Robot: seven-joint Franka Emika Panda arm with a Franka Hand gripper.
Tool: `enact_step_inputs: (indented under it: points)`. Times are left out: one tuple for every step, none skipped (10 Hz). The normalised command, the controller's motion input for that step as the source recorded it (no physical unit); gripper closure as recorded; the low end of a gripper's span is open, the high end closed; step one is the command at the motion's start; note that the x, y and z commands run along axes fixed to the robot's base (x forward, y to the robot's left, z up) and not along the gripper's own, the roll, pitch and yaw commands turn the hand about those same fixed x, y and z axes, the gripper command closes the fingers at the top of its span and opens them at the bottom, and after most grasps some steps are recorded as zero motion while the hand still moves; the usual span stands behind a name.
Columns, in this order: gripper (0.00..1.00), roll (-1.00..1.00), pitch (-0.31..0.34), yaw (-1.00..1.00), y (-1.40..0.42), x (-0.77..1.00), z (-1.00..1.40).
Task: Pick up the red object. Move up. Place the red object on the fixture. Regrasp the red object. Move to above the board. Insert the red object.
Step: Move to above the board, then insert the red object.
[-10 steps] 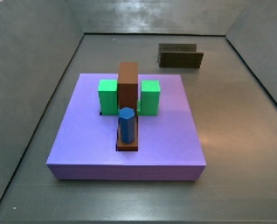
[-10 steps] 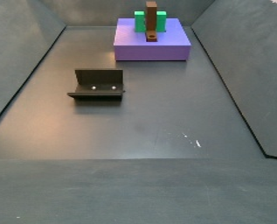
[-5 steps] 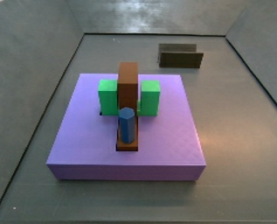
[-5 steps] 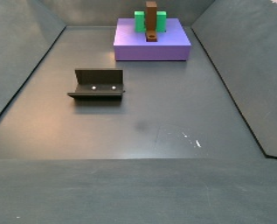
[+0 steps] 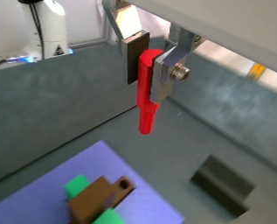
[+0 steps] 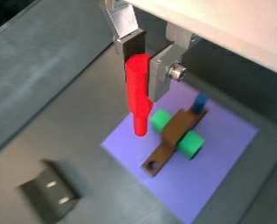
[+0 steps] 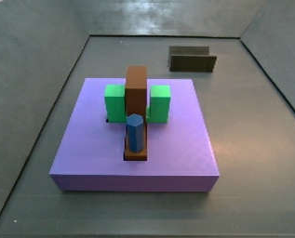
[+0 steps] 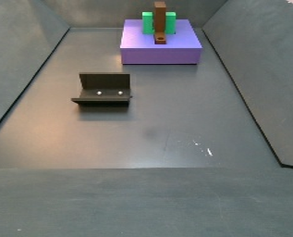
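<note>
One gripper [image 6: 147,54] hangs high over the board [image 6: 228,171], jaws clamped on the red object's [image 6: 137,94] top; any tilt could jam insertion.

Grey counter [image 8: 149,139] carried the purple board [image 8: 161,49] and, well apart, the dark fixture [image 8: 104,90]; gripper [image 5: 151,72] high above.

1. My gripper [image 5: 150,68]: high above the worktop [image 8: 161,111], the red object [image 5: 147,92] hanging between my jaws.
2. Board [image 7: 137,139]: on the worktop, carrying two blocks [image 7: 114,102] flanking a bar [image 7: 137,93], peg [image 7: 135,133] in front.
3. Fixture [image 8: 103,90]: on the worktop, well apart from the board.
</note>
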Motion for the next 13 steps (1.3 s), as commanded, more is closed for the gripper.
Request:
enact_step_inputs:
  points:
    - [1.00, -0.95, 0.096, -0.04, 0.03, -0.06, 0.00]
    - [1.00, -0.71, 0.054, -0.02, 0.03, -0.06, 0.01]
    - [1.00, -0.43, 0.015, -0.01, 0.02, -0.04, -0.01]
    - [1.00, -0.28, 0.003, -0.01, 0.01, -0.03, 0.00]
    - [1.00, -0.07, 0.000, 0.00, 0.00, 0.00, -0.08]
    - [1.00, -0.08, -0.027, 0.00, 0.00, 0.00, -0.07]
    - [1.00, -0.11, 0.000, 0.00, 0.01, 0.02, -0.09]
    - [1.00, -0.11, -0.016, 0.00, 0.01, 0.00, -0.13]
    - [1.00, -0.15, -0.050, 0.00, 0.00, 0.00, -0.18]
    - [1.00, -0.17, -0.050, 0.00, 0.00, 0.00, -0.19]
    - [1.00, -0.15, -0.044, 0.00, 0.00, 0.00, -0.17]
    - [1.00, -0.16, -0.050, 0.00, 0.00, 0.00, -0.19]
    - [1.00, -0.18, -0.059, 0.00, 0.00, 0.00, -0.22]
